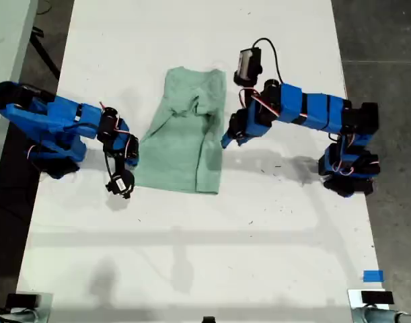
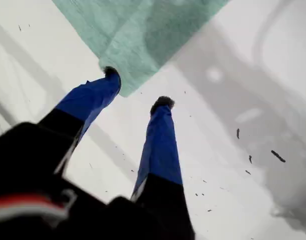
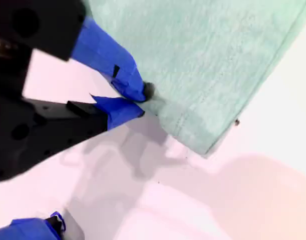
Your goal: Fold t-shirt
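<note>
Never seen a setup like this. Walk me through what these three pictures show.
I am a pair of small blue robot arms, one at the exterior view's left and the other at its right, on a white table. That picture looks down from above. Between the arms lies a pale green t-shirt, partly folded.

The other two pictures come from cameras on my grippers. My first gripper is open, with one fingertip at the cloth's edge. My second gripper has its jaws close together at the shirt's edge near a hemmed corner. I cannot tell whether it grips the cloth.
</note>
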Available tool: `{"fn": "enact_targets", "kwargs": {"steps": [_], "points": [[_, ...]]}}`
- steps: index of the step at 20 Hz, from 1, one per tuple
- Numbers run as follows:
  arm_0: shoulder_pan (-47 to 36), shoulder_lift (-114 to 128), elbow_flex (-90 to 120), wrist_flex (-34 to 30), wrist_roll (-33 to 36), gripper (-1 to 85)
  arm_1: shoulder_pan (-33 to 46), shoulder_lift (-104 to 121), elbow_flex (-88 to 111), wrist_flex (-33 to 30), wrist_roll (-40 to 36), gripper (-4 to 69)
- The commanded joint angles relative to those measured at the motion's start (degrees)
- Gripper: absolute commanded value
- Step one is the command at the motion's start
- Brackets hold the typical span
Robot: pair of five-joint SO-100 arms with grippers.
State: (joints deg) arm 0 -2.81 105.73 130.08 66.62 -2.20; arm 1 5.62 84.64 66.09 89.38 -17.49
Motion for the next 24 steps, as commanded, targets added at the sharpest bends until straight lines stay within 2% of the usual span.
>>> {"fn": "enact_targets", "kwargs": {"steps": [1, 4, 7, 10, 15, 21, 22, 23, 24], "points": [[-0.3, 5.8, -6.3, 7.6, 0.1, 0.0, 0.1, 4.5, -0.1, -0.8, 0.3, 17.7], [-2.9, 10.5, -9.7, 15.0, 1.3, 0.0, -0.2, 4.8, 0.2, -0.8, 0.5, 17.6], [-1.8, 7.5, -13.4, 12.0, 2.0, 0.0, -0.2, 5.6, 0.9, -0.8, 0.8, 17.4], [1.5, -6.9, -26.5, 11.7, 2.1, 0.0, -0.1, 6.3, 1.0, -0.8, 0.9, 17.4], [5.6, -27.9, -52.0, 14.2, 3.3, 0.0, -0.2, 7.0, 1.4, -0.4, 1.5, 17.3], [6.1, -48.7, -70.5, 15.6, 4.7, 0.0, -0.5, 8.1, 2.6, -0.4, 1.8, 17.2], [5.9, -50.8, -73.2, 16.2, 5.3, 7.6, -0.6, 8.3, 2.9, -0.4, 1.9, 17.2], [5.9, -51.2, -75.1, 16.7, 6.4, 21.5, -0.7, 8.8, 3.4, -0.4, 2.1, 17.2], [5.7, -51.1, -77.6, 19.7, 6.4, 25.0, -0.8, 9.4, 4.1, -0.6, 2.2, 17.1]]}}
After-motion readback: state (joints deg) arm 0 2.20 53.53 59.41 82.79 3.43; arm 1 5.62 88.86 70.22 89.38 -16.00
